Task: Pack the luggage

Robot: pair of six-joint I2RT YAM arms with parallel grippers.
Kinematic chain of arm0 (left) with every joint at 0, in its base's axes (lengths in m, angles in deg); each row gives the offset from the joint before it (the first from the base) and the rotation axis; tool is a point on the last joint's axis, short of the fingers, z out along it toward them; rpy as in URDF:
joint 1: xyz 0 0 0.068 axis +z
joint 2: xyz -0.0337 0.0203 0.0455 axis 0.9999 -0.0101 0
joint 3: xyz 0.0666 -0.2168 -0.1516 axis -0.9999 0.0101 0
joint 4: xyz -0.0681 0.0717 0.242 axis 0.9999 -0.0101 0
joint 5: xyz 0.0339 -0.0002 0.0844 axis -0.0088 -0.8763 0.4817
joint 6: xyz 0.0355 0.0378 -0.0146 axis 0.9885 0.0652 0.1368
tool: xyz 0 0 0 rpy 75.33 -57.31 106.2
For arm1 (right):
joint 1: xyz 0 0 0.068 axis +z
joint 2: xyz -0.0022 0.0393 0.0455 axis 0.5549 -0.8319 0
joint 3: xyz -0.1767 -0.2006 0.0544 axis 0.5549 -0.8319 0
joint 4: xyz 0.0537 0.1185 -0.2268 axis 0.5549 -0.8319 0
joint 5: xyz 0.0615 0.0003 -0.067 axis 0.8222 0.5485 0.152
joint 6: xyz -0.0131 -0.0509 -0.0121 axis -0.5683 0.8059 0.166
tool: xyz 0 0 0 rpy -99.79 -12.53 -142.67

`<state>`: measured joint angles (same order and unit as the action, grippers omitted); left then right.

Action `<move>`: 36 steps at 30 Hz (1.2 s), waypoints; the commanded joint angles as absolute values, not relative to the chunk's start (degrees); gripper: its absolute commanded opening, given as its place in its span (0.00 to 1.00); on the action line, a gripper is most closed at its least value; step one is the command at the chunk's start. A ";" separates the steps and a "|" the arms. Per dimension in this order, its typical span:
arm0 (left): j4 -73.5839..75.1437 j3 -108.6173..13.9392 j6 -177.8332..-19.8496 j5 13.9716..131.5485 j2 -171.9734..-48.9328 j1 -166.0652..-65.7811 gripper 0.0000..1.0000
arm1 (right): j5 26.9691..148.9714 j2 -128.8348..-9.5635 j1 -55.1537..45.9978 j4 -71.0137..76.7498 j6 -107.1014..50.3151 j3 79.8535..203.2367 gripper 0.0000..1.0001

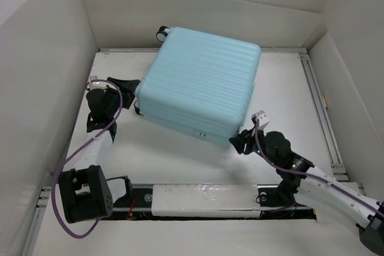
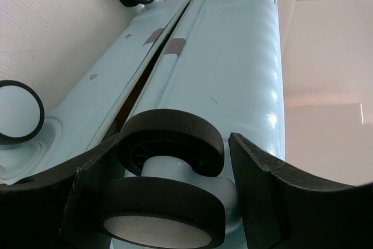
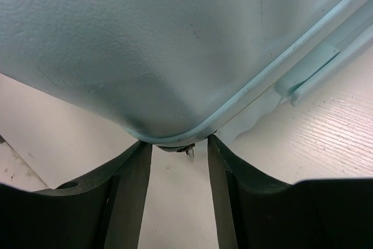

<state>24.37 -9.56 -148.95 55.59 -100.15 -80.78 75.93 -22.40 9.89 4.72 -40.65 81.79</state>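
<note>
- Luggage (image 1: 201,85): light-blue ribbed shell, slightly open, lying flat on the table (image 1: 180,154), upper centre of the top view.
- Left gripper (image 1: 127,87): at the luggage's left edge, jaws apart on either side of a black caster wheel (image 2: 169,144); firm pinch not discernible.
- Right gripper (image 1: 240,142): at the luggage's lower right corner, jaws parted, nothing held; small metal piece (image 3: 186,150) between the tips.

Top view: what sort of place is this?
Probably a lab robot test cell: plain white walls box in a white table, metal rails run along its edges, and the luggage lies flat on it.
</note>
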 commanded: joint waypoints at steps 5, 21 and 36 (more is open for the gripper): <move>32.33 -11.39 -142.01 48.24 -103.07 -81.26 0.00 | 74.00 -23.53 10.06 12.33 -40.47 80.68 0.47; 37.69 -7.95 -143.60 45.16 -103.60 -80.02 0.00 | 73.39 -26.88 13.83 19.11 -46.79 78.49 0.00; 43.85 1.01 -146.50 47.53 -97.63 -89.41 0.00 | 61.01 -32.67 32.30 26.24 -65.44 84.88 0.00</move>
